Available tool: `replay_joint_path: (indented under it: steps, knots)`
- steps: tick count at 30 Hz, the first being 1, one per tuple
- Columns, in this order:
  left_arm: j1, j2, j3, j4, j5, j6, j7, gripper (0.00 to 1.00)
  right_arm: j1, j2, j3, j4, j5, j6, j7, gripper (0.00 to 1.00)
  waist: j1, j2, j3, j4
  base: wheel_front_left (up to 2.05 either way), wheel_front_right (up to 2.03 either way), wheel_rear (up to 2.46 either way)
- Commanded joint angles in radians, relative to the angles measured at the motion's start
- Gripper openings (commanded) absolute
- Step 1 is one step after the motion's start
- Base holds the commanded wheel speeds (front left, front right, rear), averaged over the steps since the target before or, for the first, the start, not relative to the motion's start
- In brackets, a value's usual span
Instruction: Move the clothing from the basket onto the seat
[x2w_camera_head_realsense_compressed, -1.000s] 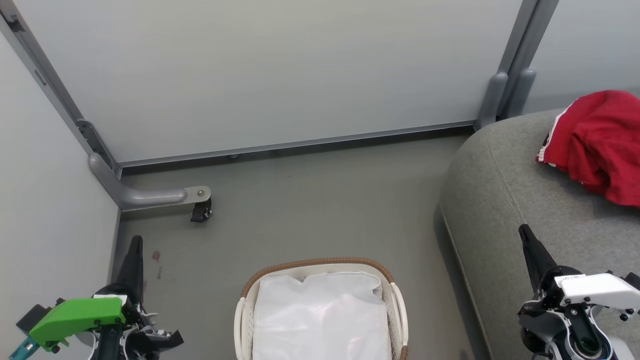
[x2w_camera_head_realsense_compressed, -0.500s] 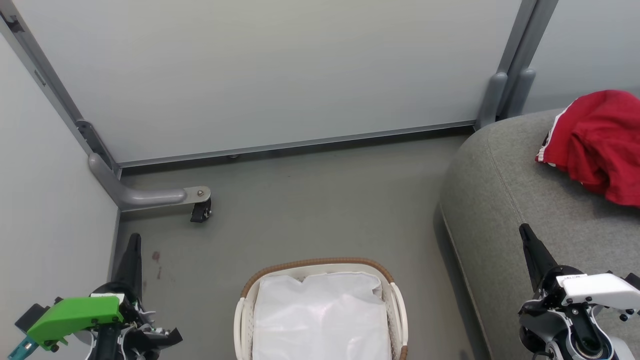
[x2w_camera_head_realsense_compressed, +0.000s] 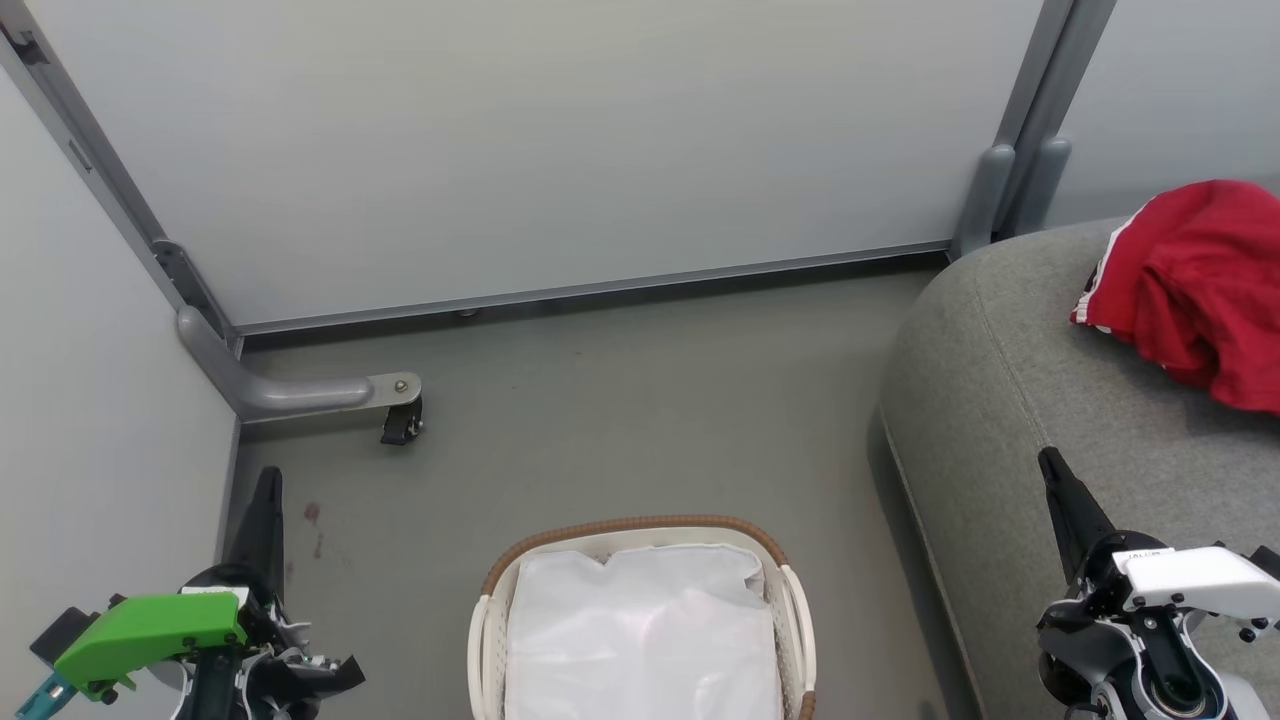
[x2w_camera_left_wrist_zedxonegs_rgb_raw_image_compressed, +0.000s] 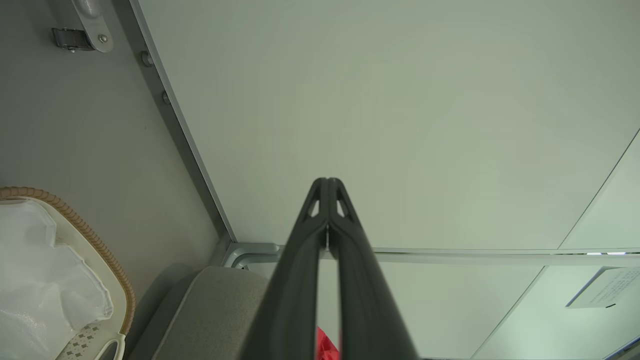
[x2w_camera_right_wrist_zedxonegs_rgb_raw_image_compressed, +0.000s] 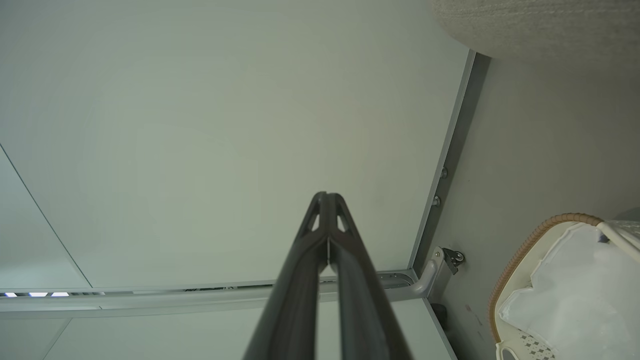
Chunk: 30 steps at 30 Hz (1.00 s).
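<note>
The clothing (x2w_camera_head_realsense_compressed: 1195, 285), a crumpled red garment with white trim, lies on the grey seat (x2w_camera_head_realsense_compressed: 1010, 420) at the right of the head view; a red sliver of the clothing (x2w_camera_left_wrist_zedxonegs_rgb_raw_image_compressed: 326, 347) peeks out between my left fingers. The white basket (x2w_camera_head_realsense_compressed: 640, 532) with its brown rim stands on the floor at bottom centre, its white liner (x2w_camera_head_realsense_compressed: 645, 640) showing and no red in it. My left gripper (x2w_camera_head_realsense_compressed: 268, 480) is shut and empty at the lower left, beside the wall. My right gripper (x2w_camera_head_realsense_compressed: 1048, 462) is shut and empty over the seat's front part.
Grey partition panels close off the back and left. A grey metal foot with a black caster (x2w_camera_head_realsense_compressed: 402, 425) juts onto the floor at the left. Bare grey floor (x2w_camera_head_realsense_compressed: 640, 400) lies between the basket, the panels and the seat.
Everything stays still.
</note>
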Motion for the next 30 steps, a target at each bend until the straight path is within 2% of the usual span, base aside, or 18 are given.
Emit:
replay_joint_path:
  steps: [1, 30]
  knots:
    - [-0.010, 0.005, 0.002, -0.002, -0.005, -0.007, 0.005, 0.00, -0.001, -0.006, -0.002, -0.004, 0.003, 0.000, 0.003, 0.00, 0.0000, -0.0001, 0.000, 0.000, 0.00, 0.00, 0.00]
    - [-0.010, 0.005, 0.002, -0.002, -0.005, -0.007, 0.005, 0.00, -0.001, -0.006, -0.002, -0.004, 0.003, 0.000, 0.003, 0.00, 0.0000, -0.0001, 0.000, 0.000, 0.00, 0.00, 0.00]
